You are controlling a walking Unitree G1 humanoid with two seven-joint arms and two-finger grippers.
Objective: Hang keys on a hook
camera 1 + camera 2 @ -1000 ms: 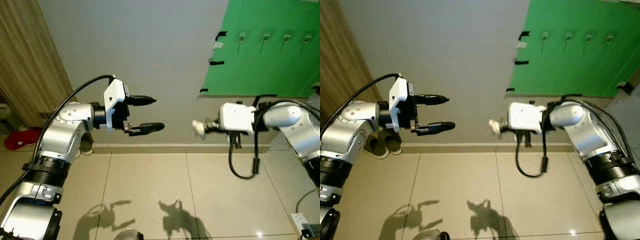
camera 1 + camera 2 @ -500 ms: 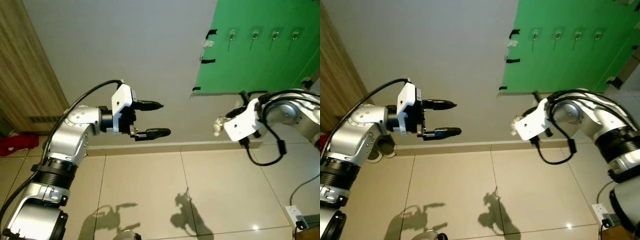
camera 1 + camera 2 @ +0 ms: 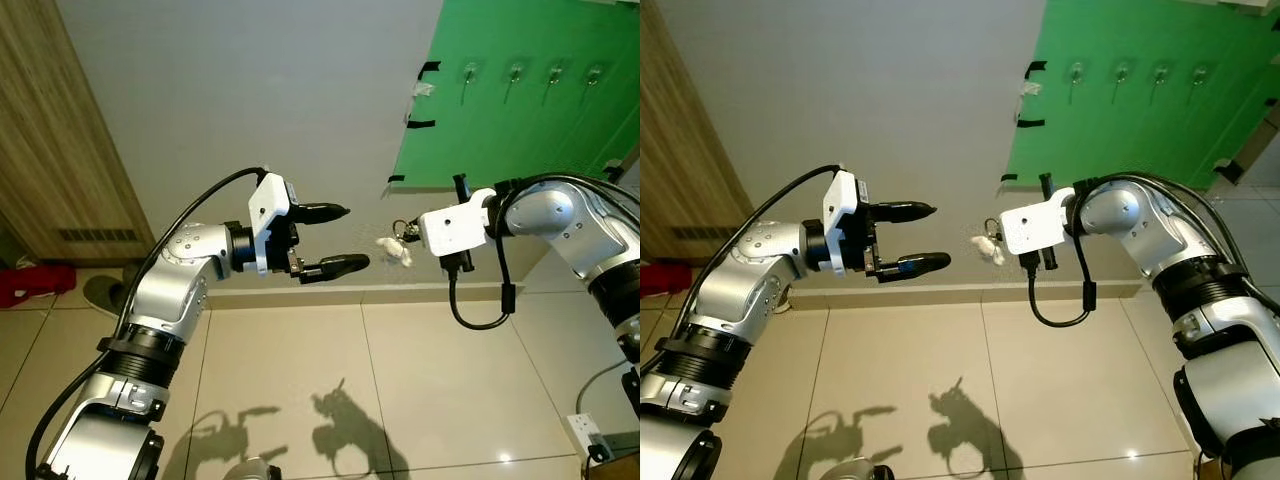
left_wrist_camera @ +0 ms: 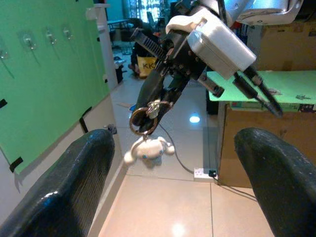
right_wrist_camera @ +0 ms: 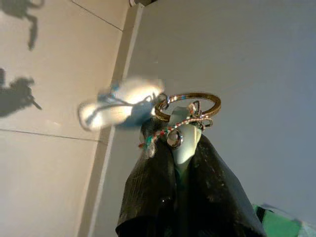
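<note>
Pinched together, the fingers of the right gripper [image 4: 157, 101] hold a set of keys [image 4: 146, 114] by a pale, flat piece beside its brass ring, and a small white plush charm [image 4: 146, 150] dangles just under the ring. In the right wrist view the ring [image 5: 188, 104] sits across the closed fingertips [image 5: 183, 148], with a thin beaded cord and small metal bits tangled beside it and the white charm [image 5: 120, 107] blurred next to it. From the head camera the charm [image 3: 394, 250] hangs in the air in front of the grey wall [image 3: 250, 100], above the skirting board and the tiled floor [image 3: 340, 390].

Facing it, the left gripper [image 3: 335, 240] has its two black fingers spread wide with nothing between them. It is level with the keys and points at them, but a clear gap separates the two.

Up and to the right, a green board [image 3: 520, 100] is taped to the wall with black tape at its edge. A row of four small hooks [image 3: 468, 75] runs along its upper part, well above the keys. A wooden door [image 3: 60, 150] stands on the left, with something red [image 3: 35, 280] on the floor near its foot. A white power strip [image 3: 600, 445] lies on the tiles at the lower right.
</note>
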